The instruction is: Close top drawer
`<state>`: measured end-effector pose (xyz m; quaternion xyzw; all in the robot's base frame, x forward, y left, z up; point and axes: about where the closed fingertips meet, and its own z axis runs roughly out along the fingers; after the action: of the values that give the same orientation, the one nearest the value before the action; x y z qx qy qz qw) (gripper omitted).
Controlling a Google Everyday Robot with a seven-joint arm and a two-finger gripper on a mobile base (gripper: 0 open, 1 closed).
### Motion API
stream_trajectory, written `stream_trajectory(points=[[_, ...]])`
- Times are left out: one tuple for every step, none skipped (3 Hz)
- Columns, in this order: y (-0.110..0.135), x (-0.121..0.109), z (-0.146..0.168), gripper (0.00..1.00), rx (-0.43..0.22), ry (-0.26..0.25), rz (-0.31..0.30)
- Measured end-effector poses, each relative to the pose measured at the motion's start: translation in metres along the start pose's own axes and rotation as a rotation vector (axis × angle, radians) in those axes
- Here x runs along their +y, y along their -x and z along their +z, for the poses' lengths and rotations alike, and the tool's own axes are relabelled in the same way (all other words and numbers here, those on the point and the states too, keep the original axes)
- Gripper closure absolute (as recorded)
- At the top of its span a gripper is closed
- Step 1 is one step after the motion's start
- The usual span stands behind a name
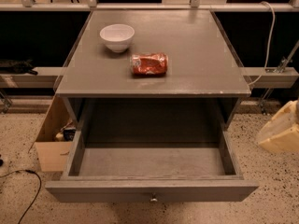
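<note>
Done 0 of 1 | wide grey-painted wooden top drawer (117, 190) stands fully out | my pincer (281, 134) at its 3 o'clock, apart; grip I cannot tell | left: push shut

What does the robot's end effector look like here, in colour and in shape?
The end effector is at the right edge of the view, right of the open top drawer. It is pale cream-yellow, with a smooth, blocky, wedge-like outline. No cables or markings can be made out, and part lies outside the frame.
</note>
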<state>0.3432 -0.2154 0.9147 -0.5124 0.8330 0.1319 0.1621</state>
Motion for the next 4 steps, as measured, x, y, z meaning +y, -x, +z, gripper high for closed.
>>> stream_trajectory(points=[[-0.002,0.001,0.018,1.00,-0.023,0.021,0.022],[-0.008,0.023,0.060,1.00,-0.063,0.084,0.049],[-0.024,0.056,0.108,1.00,-0.095,0.171,0.095],[-0.029,0.078,0.142,1.00,-0.128,0.233,0.127]])
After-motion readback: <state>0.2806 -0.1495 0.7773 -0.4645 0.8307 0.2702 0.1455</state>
